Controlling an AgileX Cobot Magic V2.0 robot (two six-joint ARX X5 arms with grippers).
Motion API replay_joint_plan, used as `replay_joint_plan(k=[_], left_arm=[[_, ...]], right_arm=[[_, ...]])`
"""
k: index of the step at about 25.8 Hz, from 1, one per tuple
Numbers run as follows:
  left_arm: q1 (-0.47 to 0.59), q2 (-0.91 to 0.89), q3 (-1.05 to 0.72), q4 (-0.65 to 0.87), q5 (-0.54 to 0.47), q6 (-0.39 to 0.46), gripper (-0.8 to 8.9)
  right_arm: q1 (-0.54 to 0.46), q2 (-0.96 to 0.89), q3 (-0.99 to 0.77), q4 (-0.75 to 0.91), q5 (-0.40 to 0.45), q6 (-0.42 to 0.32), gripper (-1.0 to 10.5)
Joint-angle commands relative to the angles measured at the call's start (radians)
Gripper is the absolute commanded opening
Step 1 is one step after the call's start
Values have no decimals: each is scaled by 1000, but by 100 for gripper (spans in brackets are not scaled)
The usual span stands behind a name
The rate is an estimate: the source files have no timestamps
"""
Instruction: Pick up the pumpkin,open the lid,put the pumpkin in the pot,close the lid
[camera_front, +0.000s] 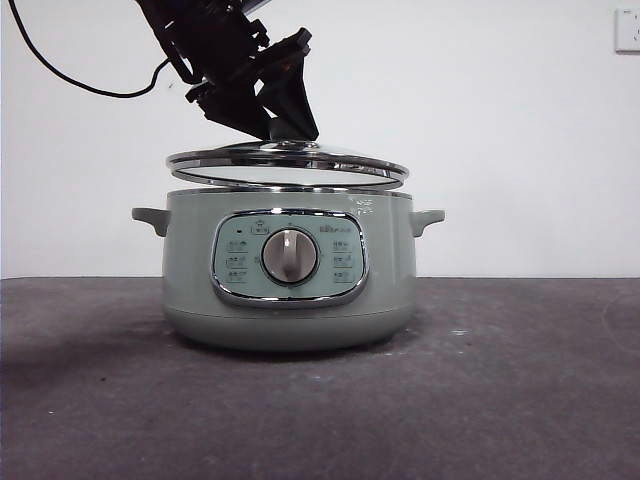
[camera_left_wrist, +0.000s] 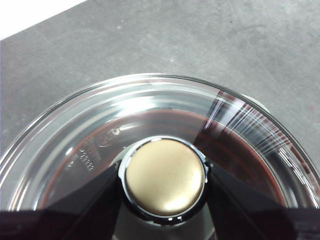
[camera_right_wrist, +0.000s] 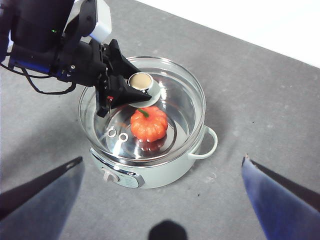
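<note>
The pale green pot (camera_front: 289, 300) stands mid-table. The orange pumpkin (camera_right_wrist: 148, 123) lies inside it, seen through the glass from the right wrist view. My left gripper (camera_left_wrist: 165, 180) is shut on the knob (camera_left_wrist: 164, 177) of the glass lid (camera_front: 287, 163). It holds the lid slightly tilted, just above the pot's rim; the left arm (camera_front: 240, 60) comes in from the upper left. My right gripper (camera_right_wrist: 162, 172) is open and empty, high above the table, looking down on the pot (camera_right_wrist: 150, 172).
The dark grey table (camera_front: 520, 380) spreads around the pot, with a white wall (camera_front: 520, 130) behind. A black cable (camera_front: 70, 75) hangs from the left arm at the upper left.
</note>
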Motion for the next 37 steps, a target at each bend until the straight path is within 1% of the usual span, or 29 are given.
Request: replay_joint_plan(k=[1,11,13,16,19,26,29,32,33,35,36,37], left_arm=[[4,8,16,31,11,13,-9],[4,28,13,12,9,13,-9],[4,28,13,3,-12,13,-9],[4,28,12,-10,-19,39,-9],[3,29,12,-11,-19,43,-9],[0,108,12,-33,-14,47,-9],[-5,111,12,-13,-14,60,-9],[-5,111,12,-55,-14,56,12],[-5,111,12,-77,-14,56,83],[-5,111,12,-104,-14,56,376],[-5,110,13,-112,-14,56,482],[-4,109,13,-118,-15,56,505]], right_arm=[[1,-3,1,3,-1,10,595],[1,-3,1,3,-1,9,595],[1,-3,1,3,-2,9,595],[1,-3,1,2,-2,9,595],[1,-3,1,2,-2,9,595],[1,-3,1,-14,-3,9,595],[1,-3,1,-23,-2,8,594],[1,-3,1,-24,-3,8,594],[1,-3,1,-24,-4,7,595],[1,-3,1,-24,-20,2,594],[1,-3,1,-24,-33,2,595],[1,-3,1,-24,-44,2,595]])
